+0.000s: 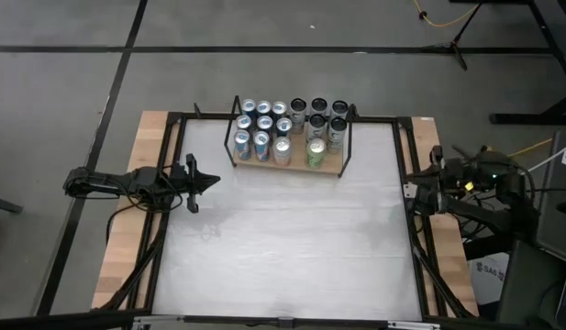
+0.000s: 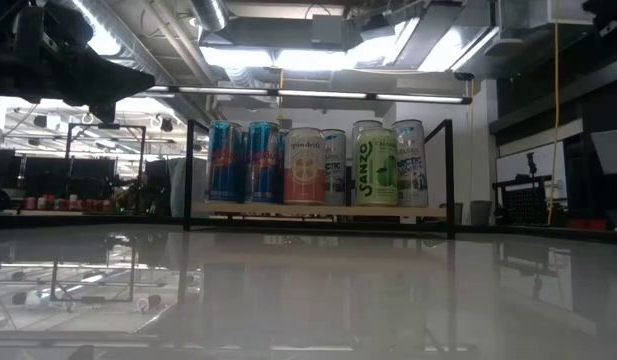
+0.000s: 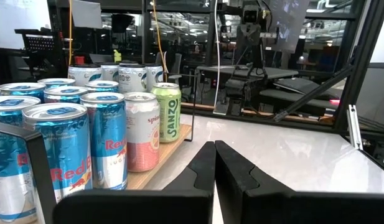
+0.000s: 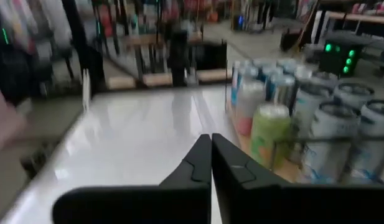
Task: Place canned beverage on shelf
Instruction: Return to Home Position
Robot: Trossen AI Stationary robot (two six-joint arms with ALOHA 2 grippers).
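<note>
The shelf [image 1: 333, 169], a light wooden board with black wire end frames, stands at the table's far middle and carries several cans: blue ones [image 1: 261, 128] on its left, dark-topped ones [image 1: 318, 110] at its far right, a green can [image 1: 316, 152] at its near right. My left gripper [image 1: 212, 181] is shut at the table's left edge, pointing level toward the right, with nothing between its fingers. My right gripper [image 1: 409, 194] is shut at the table's right edge, likewise holding nothing. In the low view the cans [image 2: 308, 165] stand upright in a row on the board.
The white table top [image 1: 283, 247] lies bare in front of the shelf. Black frame rails [image 1: 168, 211] run along the table's sides. Cables and stands lie on the floor beyond the far edge.
</note>
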